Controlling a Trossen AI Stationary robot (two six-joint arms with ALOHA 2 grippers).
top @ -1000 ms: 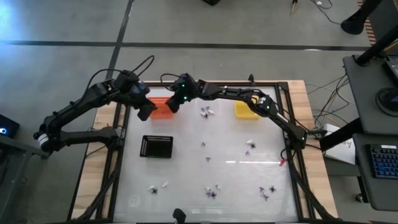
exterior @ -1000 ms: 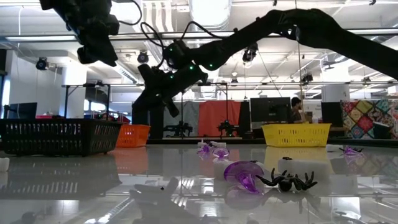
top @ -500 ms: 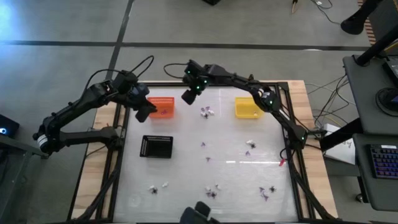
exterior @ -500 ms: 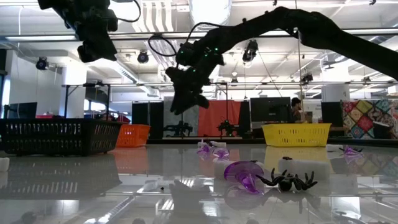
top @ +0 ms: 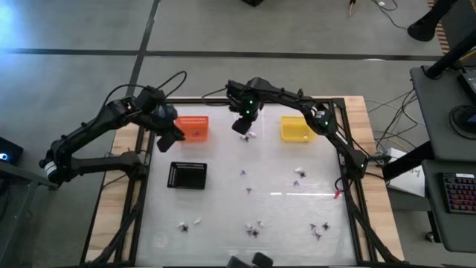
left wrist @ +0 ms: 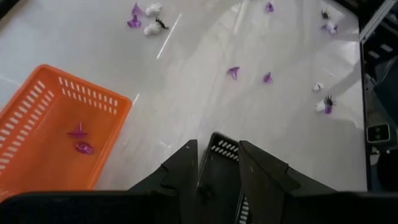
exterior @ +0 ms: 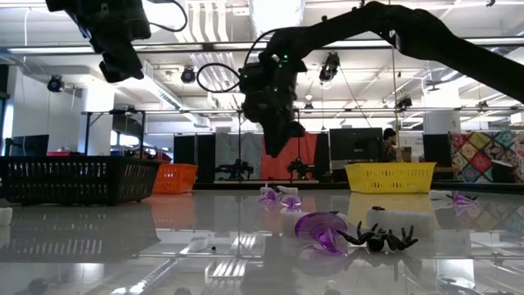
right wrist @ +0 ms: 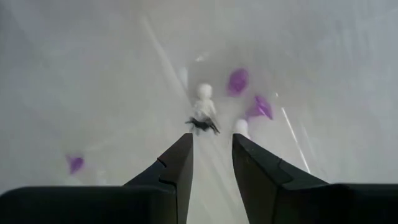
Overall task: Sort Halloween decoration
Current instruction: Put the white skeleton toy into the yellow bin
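Observation:
The Halloween decoration is scattered over the white table: a small cluster (top: 249,135) at the far middle, others (top: 297,176) mid-table and more (top: 253,228) near the front edge. My right gripper (top: 242,126) hangs open above the far cluster, pointing down. Below it in its wrist view are a whitish figure (right wrist: 202,99), a black spider (right wrist: 202,125) and purple pieces (right wrist: 237,81). My left gripper (top: 165,140) hovers open and empty beside the orange basket (top: 195,128). Two purple pieces (left wrist: 79,139) lie on that basket's floor.
A yellow basket (top: 294,129) stands at the far right and a black rectangular tray (top: 187,175) sits left of centre, below my left gripper (left wrist: 217,146). A purple piece (exterior: 318,229) and a black spider (exterior: 378,239) lie close to the low camera. Open tabletop lies between the clusters.
My right gripper has swung from over the orange basket toward the table's right, to above the far-middle cluster. It has also tipped from a shallow slant to pointing steeply down.

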